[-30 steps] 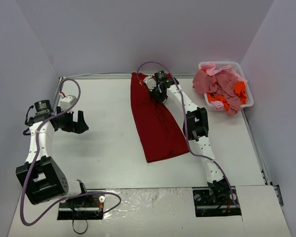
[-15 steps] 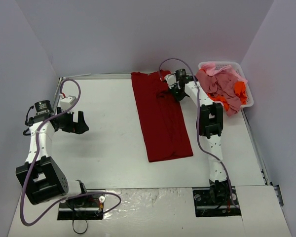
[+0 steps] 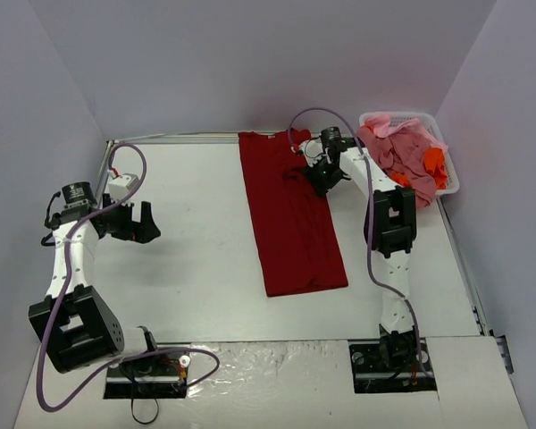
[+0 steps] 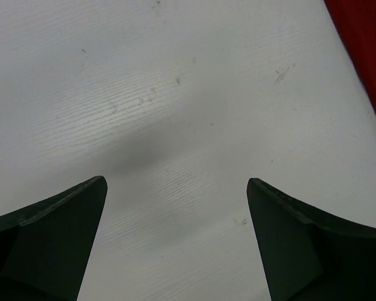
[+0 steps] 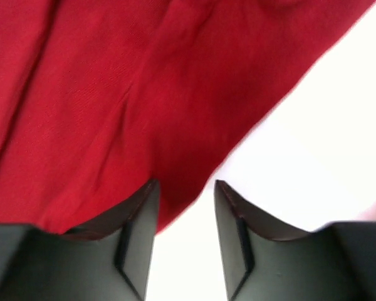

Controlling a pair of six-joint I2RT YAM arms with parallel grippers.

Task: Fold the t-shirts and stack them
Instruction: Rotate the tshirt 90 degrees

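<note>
Dark red cloth takes up the middle of the table (image 3: 188, 268): the dark red t-shirt (image 3: 290, 214) lies as one long narrow strip running from the far edge toward my side, flat but slightly wider and skewed at its near end. The right gripper (image 3: 320, 176) sits low at the strip's right edge near the far end. In its wrist view the fingers stand partly apart, with the cloth edge running under the gap and bare table beyond it; I see nothing pinched. The left gripper (image 3: 138, 222) hangs spread wide over bare table on the left, well apart from the shirt. The heaped shirts (image 3: 402, 156), pink, salmon and orange, fill the white basket (image 3: 402, 113) at the far right corner, unfolded. I judge the lengthwise fold done and the crosswise fold not yet made. My main concern is the hem lying so close to the right fingertips: a lift or sideways pull from here could catch that edge on a finger and drag the top layer open. The second is a one-armed crosswise fold. With the left arm parked so far off, the strip would have nothing pinning it and could slide or bunch on the smooth table. The third is the right forearm, which passes just beside the basket, where a wide swing could snag the overhanging heap.
</note>
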